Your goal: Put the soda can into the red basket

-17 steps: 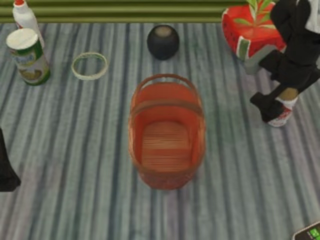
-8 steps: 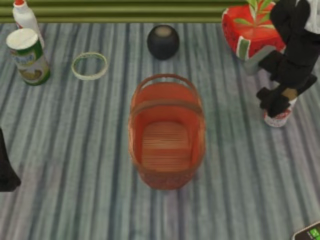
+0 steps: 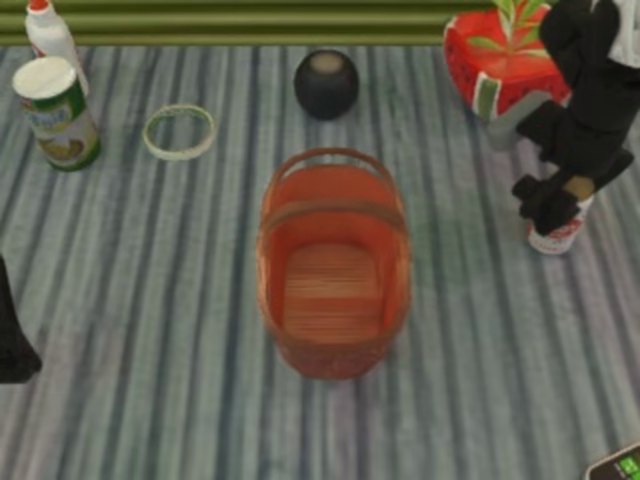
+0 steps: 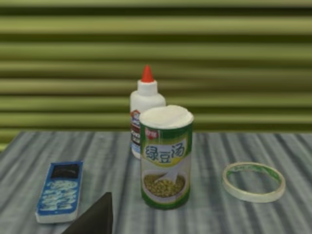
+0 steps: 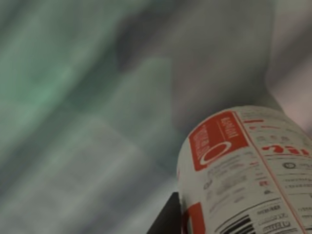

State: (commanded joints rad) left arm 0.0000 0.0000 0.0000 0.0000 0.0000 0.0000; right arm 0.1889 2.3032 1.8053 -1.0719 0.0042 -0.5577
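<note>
A grey striped table point(image 3: 150, 330) runs under a green slatted wall, and the red basket point(image 3: 333, 262) stands upright at its centre, its slatted bottom bare and nothing inside it. The soda can point(image 3: 558, 232) stands well apart from the basket, off at the table's right side, just in front of the watermelon-patterned pot point(image 3: 497, 58). My right gripper point(image 3: 562, 197) sits on the can from above, its dark fingers covering the top and upper wall, so only the white and red lower part shows in the top view; the right wrist view shows the can's printed label filling one corner with a dark finger edge beside it. The jaws look closed around the can, though the contact itself is hidden under the gripper body, and I cannot tell whether the can has left the table. I judge the task to be at its early stage: the reach is done and the grasp looks made or nearly made, while the lift, the carry leftward across to the basket, clearing its arched handle, and the release are all left. My left arm is parked at the table's left edge, and whether its pincer is open or closed cannot be told. Its wrist view faces the green-white canister point(image 4: 165, 157), a glue bottle point(image 4: 145, 105) and a tape ring point(image 4: 253, 181).
</note>
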